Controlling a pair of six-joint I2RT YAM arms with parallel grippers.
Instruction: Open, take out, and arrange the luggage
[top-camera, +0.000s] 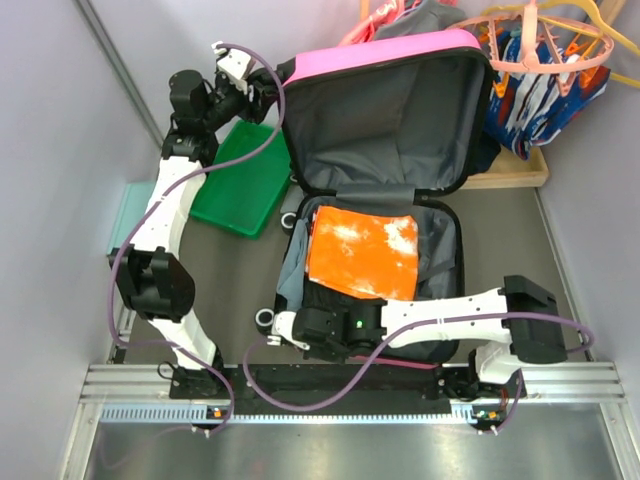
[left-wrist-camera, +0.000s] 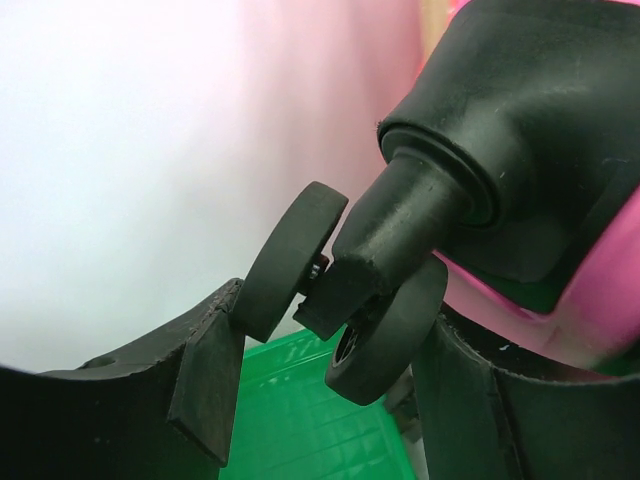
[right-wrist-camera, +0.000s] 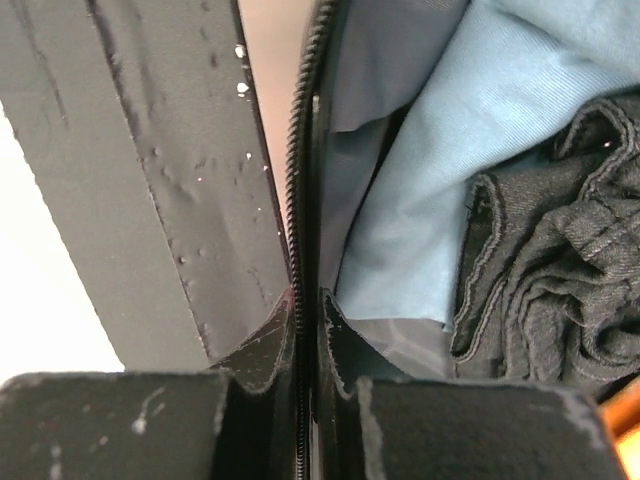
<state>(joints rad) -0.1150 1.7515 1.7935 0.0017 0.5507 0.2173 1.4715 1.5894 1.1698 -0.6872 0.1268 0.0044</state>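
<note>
The hot-pink hard-shell luggage (top-camera: 385, 130) lies open in the middle of the worktop. Its lid, lined in grey fabric and trimmed in black, is raised toward 12 o'clock, and its lower shell sits toward 6 o'clock, near my bases. In that lower shell I see one orange cloth with white blotches (top-camera: 360, 250), one light-blue garment (right-wrist-camera: 460, 170) and one crumpled dark-grey garment (right-wrist-camera: 560, 260). My left claw (top-camera: 265, 97) is at the lid's 10 o'clock corner, roughly half spread around one black twin-disc caster wheel (left-wrist-camera: 290, 260). One finger pad (left-wrist-camera: 205, 385) touches the outer disc, and I cannot tell whether the other finger touches anything. My right claw (right-wrist-camera: 305, 340) is at the lower shell's 7 o'clock corner. It is pinched tight on the luggage's black zipper edge, which runs straight up between the fingers. One green plastic tray (top-camera: 245, 185) sits at 9 o'clock of the luggage, just beside it. In all I count one luggage, two claws, one tray and two discs on the caster.
</note>
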